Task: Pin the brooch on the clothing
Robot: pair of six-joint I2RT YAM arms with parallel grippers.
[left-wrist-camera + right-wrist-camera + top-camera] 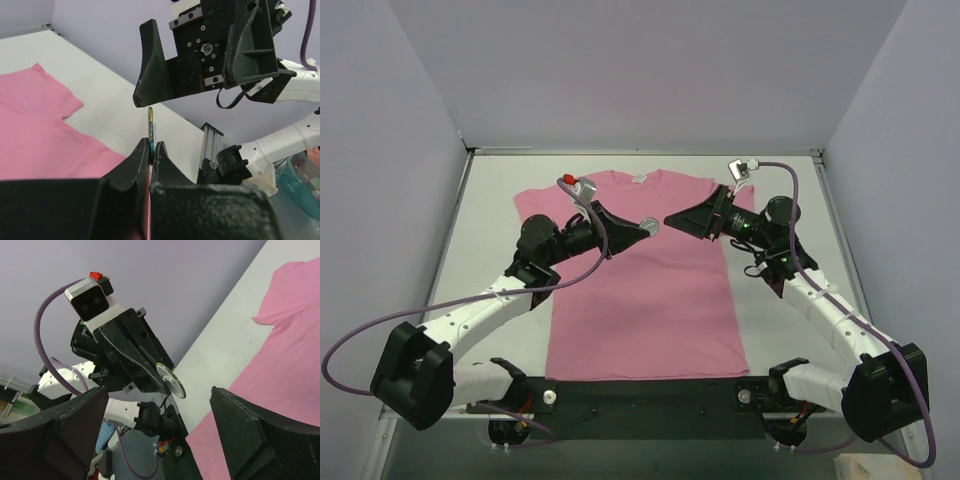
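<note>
The left pincer [152,149] is clamped on the brooch [150,125], its two black fingers pressed together on the disc's lower edge. The right pincer [672,221] faces it from the other side with its fingers spread wide apart and nothing between them. In the left wrist view one right finger hangs just above the brooch's top edge, seemingly not touching it.

The white bench [490,230] carries the clothing [640,310], a plain pink short-sleeved T-shirt. It lies flat with its neckline toward the far edge, its hem by the arm bases and both sleeves spread out. Both arms reach in over the shirt's chest and meet above its upper middle.

A grey camera block [90,297] with a small red tab sits on the left wrist, with a purple cable looping away from it.

Inside the neckline is a small white label [639,179], too small for any print on it to be read.

The brooch is held off the fabric, over the chest just below the collar. Edge-on from the left wrist it is a thin upright sliver with a greenish sheen. From the right wrist its round face looks pale and shiny, and no marking can be made out on it.
</note>
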